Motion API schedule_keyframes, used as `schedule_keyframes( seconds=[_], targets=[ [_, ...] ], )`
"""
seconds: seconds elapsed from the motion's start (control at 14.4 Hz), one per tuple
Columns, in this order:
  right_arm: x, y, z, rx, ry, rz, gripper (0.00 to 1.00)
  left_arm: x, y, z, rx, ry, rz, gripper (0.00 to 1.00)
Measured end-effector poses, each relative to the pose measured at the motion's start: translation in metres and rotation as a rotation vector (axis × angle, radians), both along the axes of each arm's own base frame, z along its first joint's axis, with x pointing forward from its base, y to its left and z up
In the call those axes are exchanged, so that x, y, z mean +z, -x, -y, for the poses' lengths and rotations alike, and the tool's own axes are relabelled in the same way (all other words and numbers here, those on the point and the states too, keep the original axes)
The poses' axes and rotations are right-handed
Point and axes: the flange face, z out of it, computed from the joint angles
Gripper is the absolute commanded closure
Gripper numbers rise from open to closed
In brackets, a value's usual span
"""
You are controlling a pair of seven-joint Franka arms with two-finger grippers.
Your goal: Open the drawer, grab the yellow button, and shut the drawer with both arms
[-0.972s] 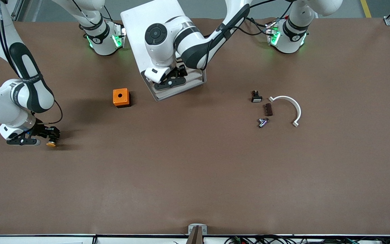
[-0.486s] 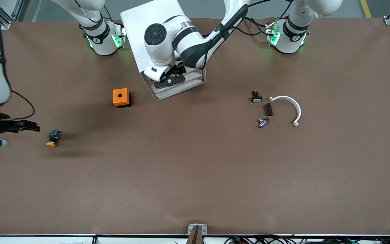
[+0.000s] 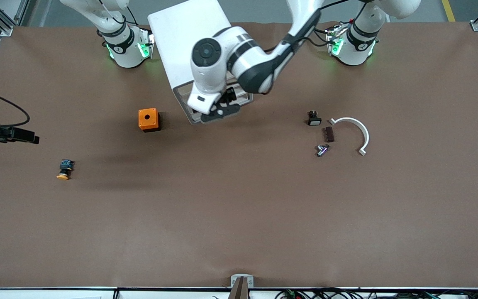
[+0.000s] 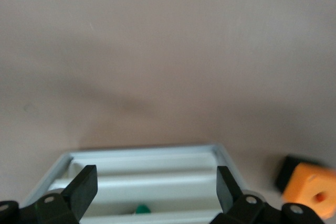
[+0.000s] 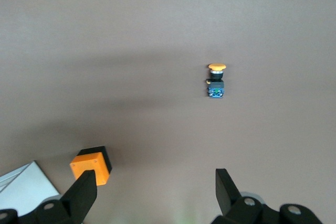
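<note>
Only the left wrist view shows the drawer point(image 4: 142, 169) between wide end effector fingers point(image 4: 84, 188).

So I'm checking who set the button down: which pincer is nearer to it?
Right. The right pincer hangs open above the table near the button, at the right arm's end. The left pincer, also open, is at the drawer front.

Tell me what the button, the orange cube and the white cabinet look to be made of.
Button: likely plastic; smooth orange cap, dark black-blue body.
Orange cube: probably plastic, matte and evenly coloured, one round hole on top, a black underside showing.
Cabinet: smooth white panels, plastic or painted metal; the look leaves it open.
</note>
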Motion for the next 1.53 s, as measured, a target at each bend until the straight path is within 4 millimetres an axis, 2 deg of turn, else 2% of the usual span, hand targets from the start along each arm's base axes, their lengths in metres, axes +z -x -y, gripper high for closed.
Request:
schedule_keyframes(
  seconds=[0.14,0.35,0.69,0.9,1.04,1.18,1.39,1.53],
  targets=[
    [0.018,0.006,-0.019,0.014,0.006,0.022,0.0,0.031,-0.044,-0.042,0.082,0.03,0.028,0.0],
    [0.021,0.006,-0.035,0.039,0.008,0.026,0.0,0.064,-0.1,-0.108,0.2,0.058,0.059,0.0],
    [0.019,0.006,-0.033,0.033,0.014,0.022,0.0,0.092,-0.164,-0.219,0.37,0.049,0.058,0.0],
    [0.019,0.006,-0.034,0.02,0.015,0.02,0.0,0.101,-0.184,-0.276,0.447,0.027,0.032,0.0],
    [0.02,0.006,-0.036,0.015,0.017,0.024,0.0,0.104,-0.192,-0.302,0.483,0.022,0.026,0.0],
    [0.03,0.008,-0.037,0.011,0.017,0.021,0.0,0.105,-0.198,-0.32,0.509,0.016,0.017,0.0],
    [0.062,0.013,-0.036,0.005,0.018,0.034,0.0,0.105,-0.203,-0.342,0.537,0.006,-0.001,0.0],
    [0.075,0.016,-0.038,0.007,0.017,0.043,0.0,0.105,-0.203,-0.356,0.549,0.0,-0.011,0.0]
  ],
)
